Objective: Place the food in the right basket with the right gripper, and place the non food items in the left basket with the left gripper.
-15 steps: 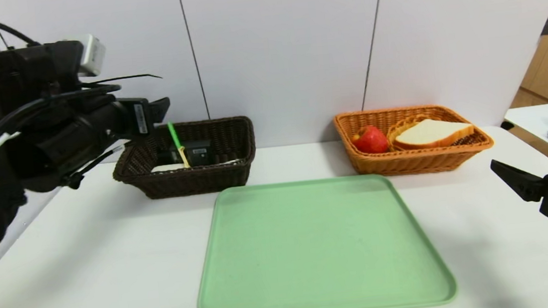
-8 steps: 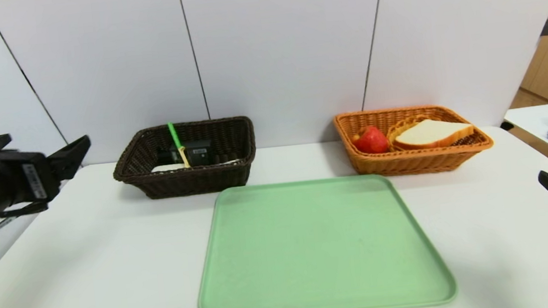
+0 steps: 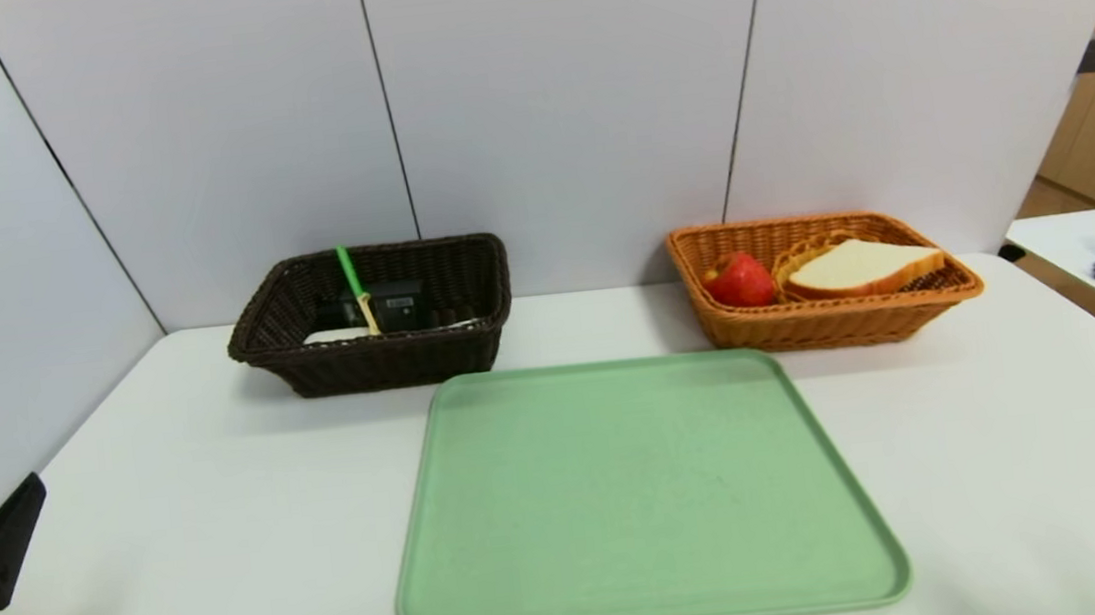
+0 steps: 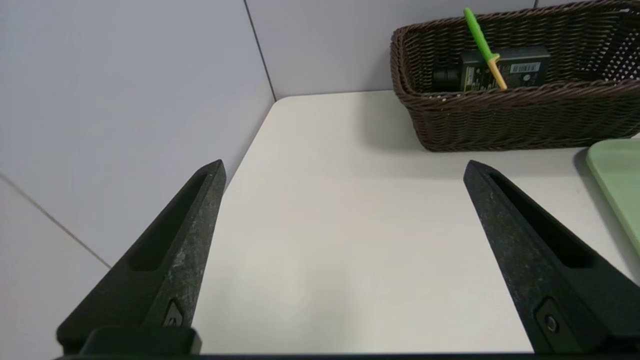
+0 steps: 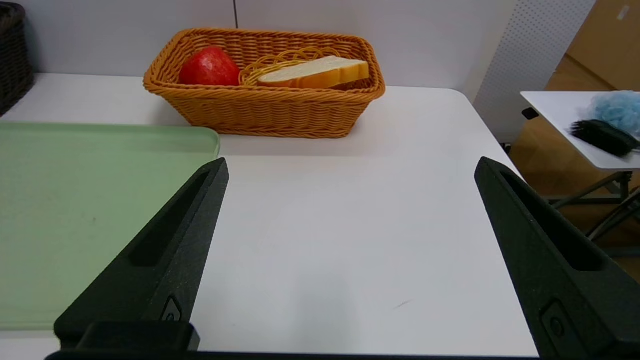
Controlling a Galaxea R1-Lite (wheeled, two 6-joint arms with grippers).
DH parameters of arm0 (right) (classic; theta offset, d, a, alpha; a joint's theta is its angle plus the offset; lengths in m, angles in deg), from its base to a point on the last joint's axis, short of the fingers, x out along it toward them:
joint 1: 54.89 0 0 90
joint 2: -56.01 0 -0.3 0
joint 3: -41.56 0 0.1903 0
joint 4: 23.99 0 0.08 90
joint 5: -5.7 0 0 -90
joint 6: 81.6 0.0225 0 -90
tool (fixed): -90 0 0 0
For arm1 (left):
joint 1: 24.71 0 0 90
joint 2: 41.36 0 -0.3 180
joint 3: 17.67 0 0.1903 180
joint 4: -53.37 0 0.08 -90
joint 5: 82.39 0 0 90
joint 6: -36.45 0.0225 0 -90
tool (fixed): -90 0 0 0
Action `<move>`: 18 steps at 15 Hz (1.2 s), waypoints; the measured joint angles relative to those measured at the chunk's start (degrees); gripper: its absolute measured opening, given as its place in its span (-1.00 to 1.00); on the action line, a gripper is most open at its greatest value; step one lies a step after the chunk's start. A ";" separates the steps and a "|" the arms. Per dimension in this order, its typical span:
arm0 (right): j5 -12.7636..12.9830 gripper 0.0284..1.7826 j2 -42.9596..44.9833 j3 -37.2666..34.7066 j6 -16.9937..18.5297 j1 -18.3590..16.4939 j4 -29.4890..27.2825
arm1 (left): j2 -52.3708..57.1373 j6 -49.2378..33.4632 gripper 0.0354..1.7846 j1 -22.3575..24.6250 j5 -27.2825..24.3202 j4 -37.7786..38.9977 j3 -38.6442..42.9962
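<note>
Both hands stand wide open and hold nothing. We see the left hand [image 4: 342, 167] low over the worktop [image 3: 179, 544] at its near left edge, and the right hand [image 5: 350, 165] low near the right edge, outside the head view. Between them the green tray [image 3: 641, 499] carries no items. Farther off, the left basket [image 3: 377, 364] holds the green-handled tool [image 3: 353, 286] and black box [image 3: 395, 307]; the right basket [image 3: 825, 321] holds the apple [image 3: 741, 281] and bread [image 3: 860, 267], all well apart from either hand. We judge sorting complete; risk is slight: a stray reach could nudge a basket.
</note>
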 joint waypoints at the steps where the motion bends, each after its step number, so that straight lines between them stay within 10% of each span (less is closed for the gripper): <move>1: -0.38 0.90 2.21 -0.39 0.02 -0.38 -1.38 | 1.79 -0.39 0.88 0.39 -0.13 -0.02 1.96; 9: -3.22 0.90 24.21 -0.30 -0.33 -0.35 -25.12 | 16.04 -0.67 0.89 3.17 -7.61 -4.77 10.40; 18: -4.30 0.90 31.77 -3.11 -1.23 -0.46 -29.64 | 40.69 0.10 0.89 3.11 -14.56 -33.55 9.24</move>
